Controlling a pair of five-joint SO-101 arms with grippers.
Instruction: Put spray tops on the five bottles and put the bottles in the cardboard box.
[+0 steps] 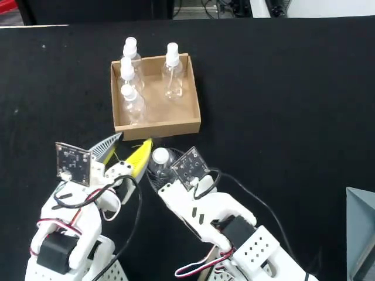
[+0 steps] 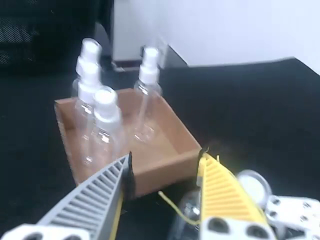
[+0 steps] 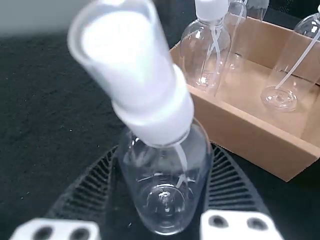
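right gripper (image 1: 159, 170) holds bottle (image 3: 160, 170) | left gripper (image 2: 166, 159) part open near cardboard box (image 1: 158, 126)

You are looking at a black tabletop (image 1: 293, 88) stretching across the scene. A grey object (image 1: 362, 234) is sitting at its near right edge, and a white panel (image 2: 225, 30) is standing beyond the far side.

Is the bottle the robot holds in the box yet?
Out. The clear plastic bottle with a white spray top sits in the right end effector, outside the brown cardboard box.
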